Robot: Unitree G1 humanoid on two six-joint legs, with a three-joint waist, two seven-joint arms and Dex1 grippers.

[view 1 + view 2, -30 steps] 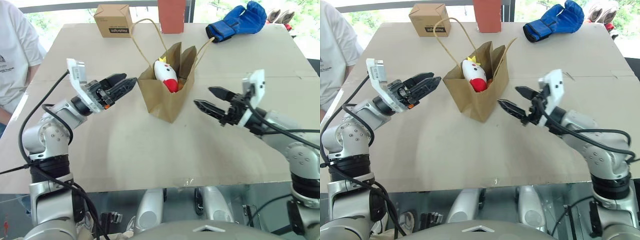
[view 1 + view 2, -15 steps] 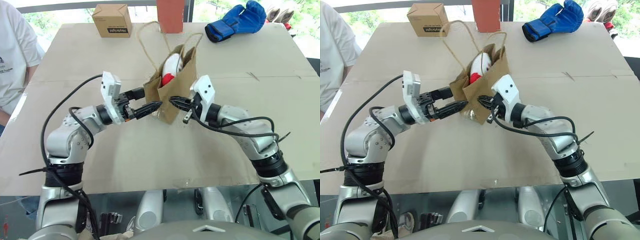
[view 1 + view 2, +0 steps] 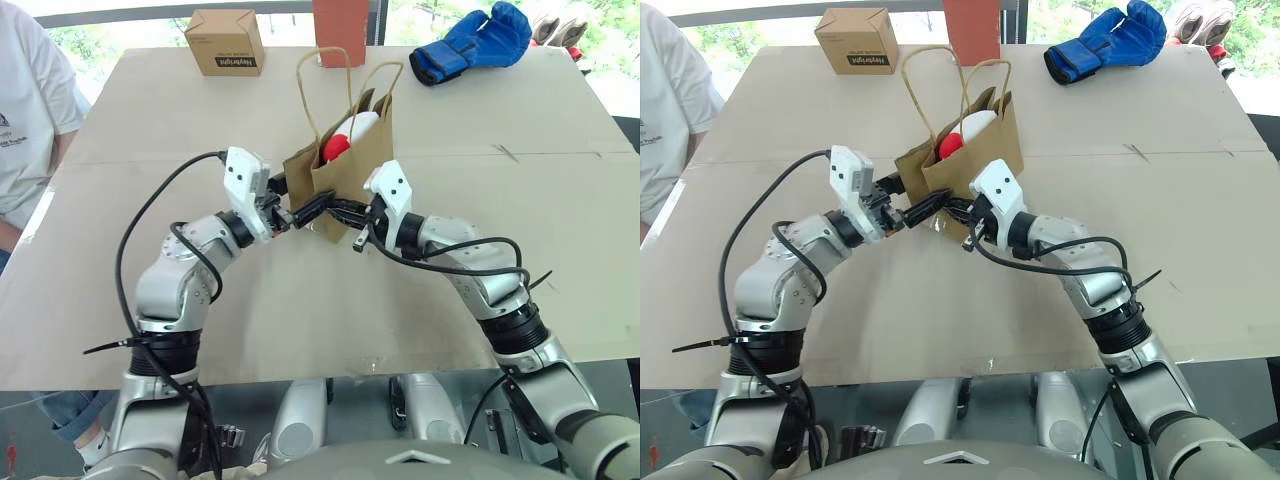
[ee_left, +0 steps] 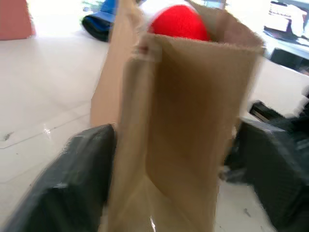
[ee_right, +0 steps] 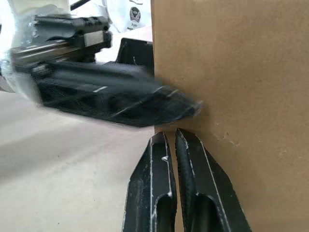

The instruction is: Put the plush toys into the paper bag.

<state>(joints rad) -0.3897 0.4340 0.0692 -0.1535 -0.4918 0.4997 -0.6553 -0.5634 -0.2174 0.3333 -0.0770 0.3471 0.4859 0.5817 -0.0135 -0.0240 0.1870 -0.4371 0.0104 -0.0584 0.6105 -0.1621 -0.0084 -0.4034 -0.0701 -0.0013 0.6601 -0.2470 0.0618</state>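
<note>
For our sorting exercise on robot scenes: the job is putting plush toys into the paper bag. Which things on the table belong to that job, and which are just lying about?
Belongs to the job:
- brown kraft paper bag with loop handles
- white plush doll with a red end, inside the bag

Lying about:
- blue boxing glove
- small printed cardboard box
- red upright block

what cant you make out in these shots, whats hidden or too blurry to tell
- Orange-brown toy: hidden inside the paper bag; the head views show just the white doll's red end and part of its white body above the rim.
- Doll's face and crown: hidden by the bag wall in every view.
- Left gripper: blurred in the left wrist view; whether it grips the bag is unclear.
- Right gripper: shut at the bag's edge; whether it pinches paper is unclear.
</note>
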